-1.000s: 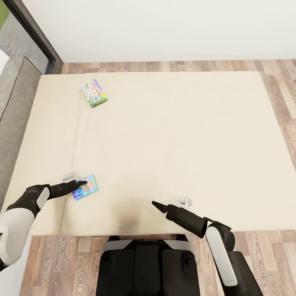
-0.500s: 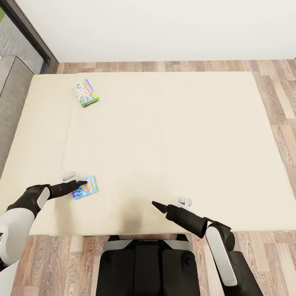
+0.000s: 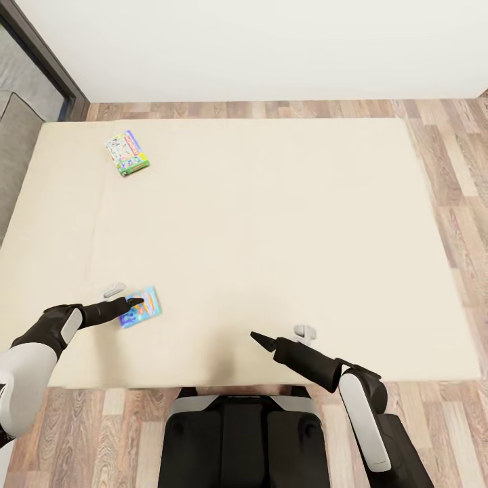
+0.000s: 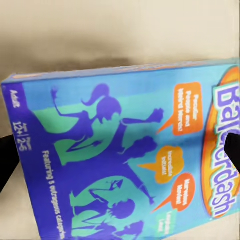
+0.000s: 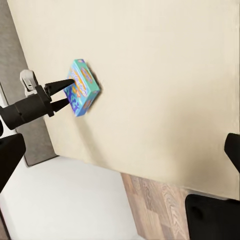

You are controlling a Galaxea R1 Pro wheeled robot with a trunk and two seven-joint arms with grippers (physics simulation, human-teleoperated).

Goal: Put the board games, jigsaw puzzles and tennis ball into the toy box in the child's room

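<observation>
Blue card, the small game box (image 3: pixel 140 308) is held in the air near the front edge of the bed (image 3: pixel 285 203), where the left gripper (image 3: pixel 135 301) is clamping one end of it between its fingers, carrying it along. The Monopoly box (image 3: pixel 127 153) is sitting well apart, near the far corner. The right gripper (image 3: pixel 257 337) is hovering unloaded, fingers wide open.
</observation>
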